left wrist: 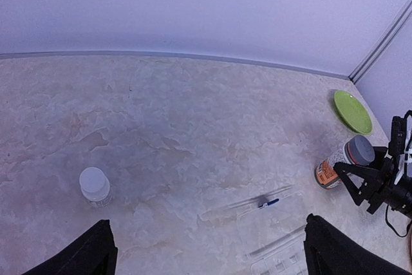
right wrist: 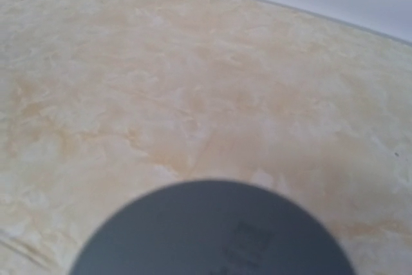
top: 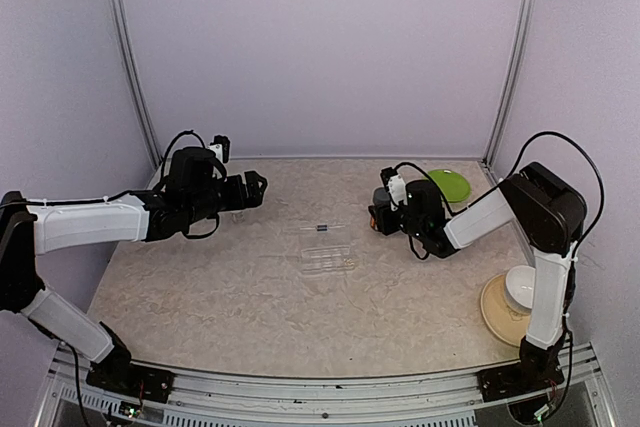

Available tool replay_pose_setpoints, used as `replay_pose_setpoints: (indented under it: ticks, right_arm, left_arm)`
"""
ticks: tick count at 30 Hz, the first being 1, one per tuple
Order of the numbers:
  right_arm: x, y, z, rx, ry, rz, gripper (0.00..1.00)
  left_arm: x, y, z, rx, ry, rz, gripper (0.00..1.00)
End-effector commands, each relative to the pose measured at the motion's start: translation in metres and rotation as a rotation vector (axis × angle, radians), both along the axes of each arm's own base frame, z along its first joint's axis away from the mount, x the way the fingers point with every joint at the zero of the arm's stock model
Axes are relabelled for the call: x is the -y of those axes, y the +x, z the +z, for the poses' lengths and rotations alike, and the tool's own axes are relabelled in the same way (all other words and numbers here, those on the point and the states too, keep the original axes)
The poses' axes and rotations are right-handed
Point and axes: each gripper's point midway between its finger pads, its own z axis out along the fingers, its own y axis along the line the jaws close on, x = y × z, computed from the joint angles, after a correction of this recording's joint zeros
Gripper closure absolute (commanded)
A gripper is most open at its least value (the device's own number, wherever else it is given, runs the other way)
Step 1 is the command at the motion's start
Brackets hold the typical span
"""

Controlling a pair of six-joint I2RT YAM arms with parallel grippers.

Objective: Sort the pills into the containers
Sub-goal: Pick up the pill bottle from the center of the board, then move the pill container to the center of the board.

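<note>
The pill box lies between the left tool and right tool.

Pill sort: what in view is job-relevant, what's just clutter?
Job: clear pill box; probably the orange-labelled bottle.
Lying about: green plate; white bowl on tan plate; small white bottle.

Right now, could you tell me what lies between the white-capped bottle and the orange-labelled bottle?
In the left wrist view, the open clear pill box lies there, with a dark blue latch at its lid's edge; the rest is bare table.
</note>
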Motion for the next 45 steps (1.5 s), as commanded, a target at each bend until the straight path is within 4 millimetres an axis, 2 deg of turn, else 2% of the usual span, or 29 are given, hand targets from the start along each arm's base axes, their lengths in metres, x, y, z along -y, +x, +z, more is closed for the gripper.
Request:
replay_pose_setpoints:
  ticks: [1, 8, 15, 18, 27, 33, 40, 45]
  right_arm:
    - [-0.001, 0.006, 0.001, 0.010, 0.013, 0.013, 0.48]
    - [-0.007, -0.003, 0.010, 0.013, 0.026, 0.071, 0.55]
    - [-0.007, -0.021, 0.052, 0.039, 0.065, 0.119, 0.56]
    - [-0.006, -0.033, 0.071, 0.046, 0.088, 0.141, 0.56]
    - [-0.018, -0.078, 0.098, 0.014, 0.084, 0.214, 0.55]
    - [-0.026, -0.111, 0.130, 0.073, 0.085, 0.252, 0.55]
    - [-0.030, -0.139, 0.157, 0.122, 0.091, 0.281, 0.55]
    - [-0.025, -0.151, 0.166, 0.143, 0.097, 0.281, 0.55]
  left_arm:
    - [0.004, -0.002, 0.009, 0.005, -0.015, -0.008, 0.01]
    - [0.007, -0.012, -0.012, -0.045, 0.003, -0.027, 0.01]
    - [0.012, -0.026, -0.048, -0.127, -0.004, -0.052, 0.01]
    - [0.014, -0.029, -0.064, -0.154, 0.004, -0.054, 0.01]
    - [0.014, -0.031, -0.116, -0.225, 0.129, -0.020, 0.01]
    - [0.020, -0.034, -0.148, -0.272, 0.209, -0.016, 0.01]
    - [0.043, -0.040, -0.160, -0.281, 0.265, -0.048, 0.01]
    - [0.062, -0.045, -0.167, -0.291, 0.276, -0.086, 0.01]
